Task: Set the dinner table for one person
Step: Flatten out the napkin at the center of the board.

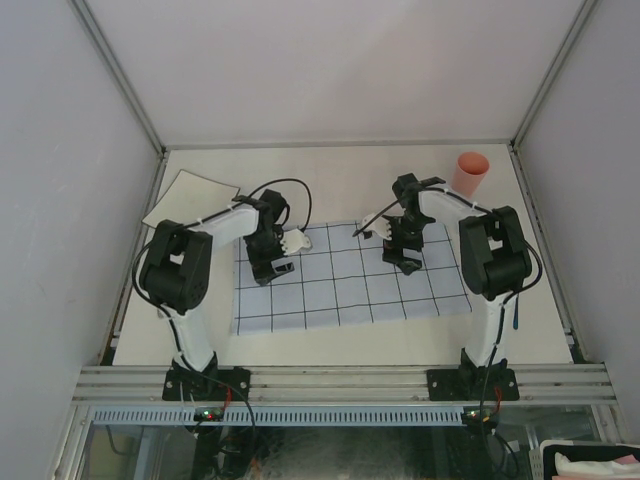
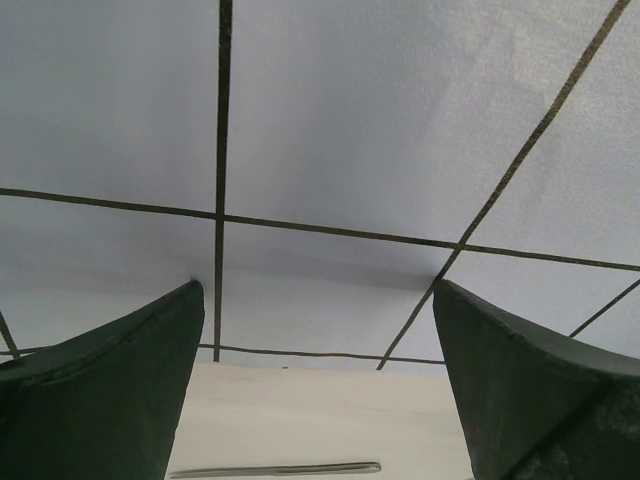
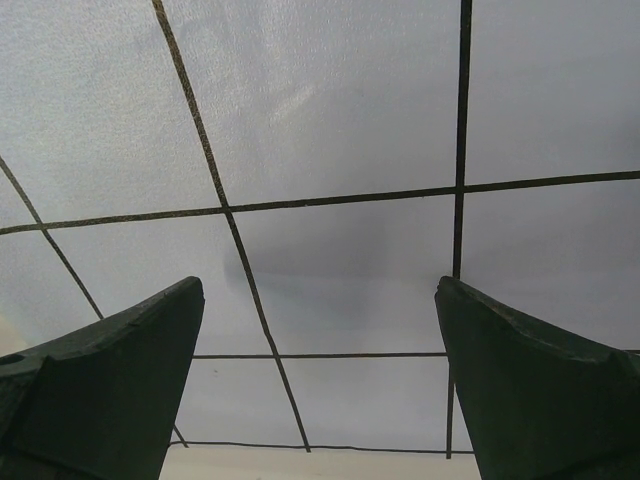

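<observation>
Hovering low over the blue grid cloth [image 1: 350,295] lying toward 6 o'clock on the table [image 1: 340,175], the left fingers [image 2: 110,390] and right fingers [image 3: 540,380] are both gaping wide with nothing between them, likely readying to fetch the pink cup [image 1: 471,172] at 2 o'clock.

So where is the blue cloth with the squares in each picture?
Top external: the blue cloth lies in the middle of the dinner table, nearer the front edge.
Left wrist: the blue cloth fills most of the picture, with a strip of table along the bottom.
Right wrist: the blue cloth fills nearly the whole picture.
Shared landmark: its dark grid lines show in all three views.
</observation>
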